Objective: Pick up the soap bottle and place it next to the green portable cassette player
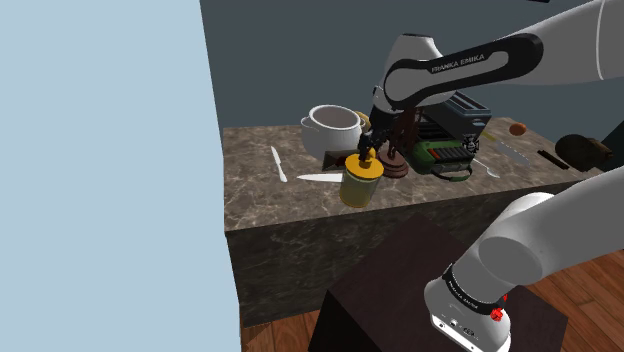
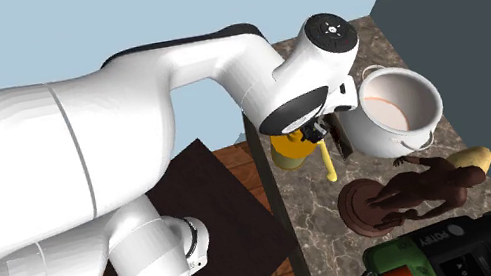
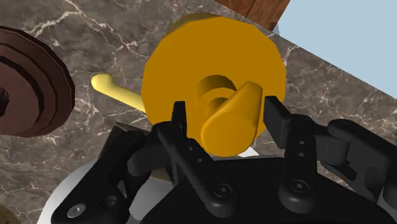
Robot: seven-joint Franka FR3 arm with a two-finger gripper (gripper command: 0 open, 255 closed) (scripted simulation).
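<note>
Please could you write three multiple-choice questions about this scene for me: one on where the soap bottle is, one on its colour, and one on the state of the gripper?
1. Where does the soap bottle stand?
A. On the wooden floor
B. On the counter, near its front edge
C. In a sink

2. What colour is the soap bottle?
A. Green
B. White
C. Yellow

3. What is the state of the gripper?
A. Open, with one finger on each side of the pump
B. Shut, with the tips meeting
C. Shut on a knife

Answers:
1 B: the shoulder view shows the bottle on the counter, close to its front edge.
2 C: both the body and the pump are yellow.
3 A: in the wrist view the fingers stand apart with the pump between them.
</note>
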